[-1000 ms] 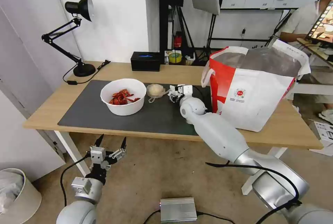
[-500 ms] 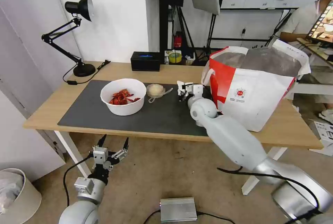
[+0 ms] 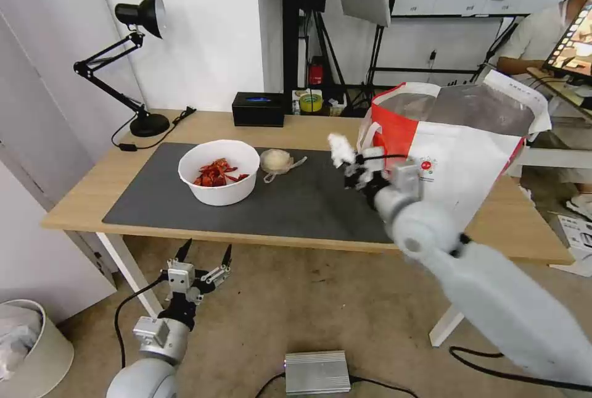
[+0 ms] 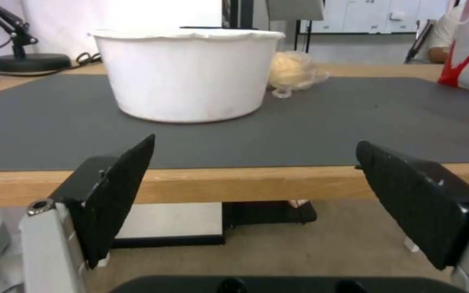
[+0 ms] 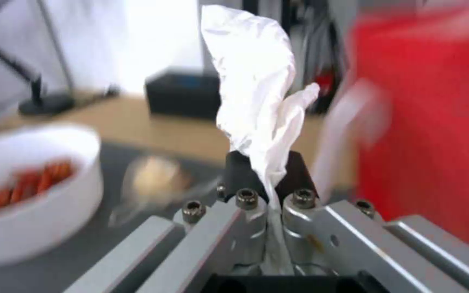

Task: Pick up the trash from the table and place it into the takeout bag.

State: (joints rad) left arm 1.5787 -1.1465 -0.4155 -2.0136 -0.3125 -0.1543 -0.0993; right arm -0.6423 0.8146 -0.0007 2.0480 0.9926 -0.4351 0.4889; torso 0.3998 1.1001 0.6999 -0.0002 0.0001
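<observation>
My right gripper [image 3: 353, 168] is shut on a white tissue wad [image 3: 340, 149] and holds it in the air above the dark mat [image 3: 296, 207], just left of the takeout bag [image 3: 459, 163]. In the right wrist view the tissue [image 5: 253, 81] sticks up from the shut gripper [image 5: 264, 165], with the bag's red panel [image 5: 435, 122] close beside it. A white bowl with red shell scraps [image 3: 219, 171] and a small clear plastic bag with pale contents [image 3: 276, 160] sit on the mat. My left gripper [image 3: 203, 262] hangs open below the table's front edge [image 3: 246, 239], facing the bowl [image 4: 185, 73].
A black desk lamp [image 3: 139, 65] and a black rectangular box [image 3: 259, 108] stand at the table's back. A white round bin [image 3: 28, 342] is on the floor at the left, and a silver box [image 3: 317, 372] lies on the floor below.
My right arm has risen off the mat and swung right toward the bag, carrying the tissue wad. The left gripper has barely shifted.
</observation>
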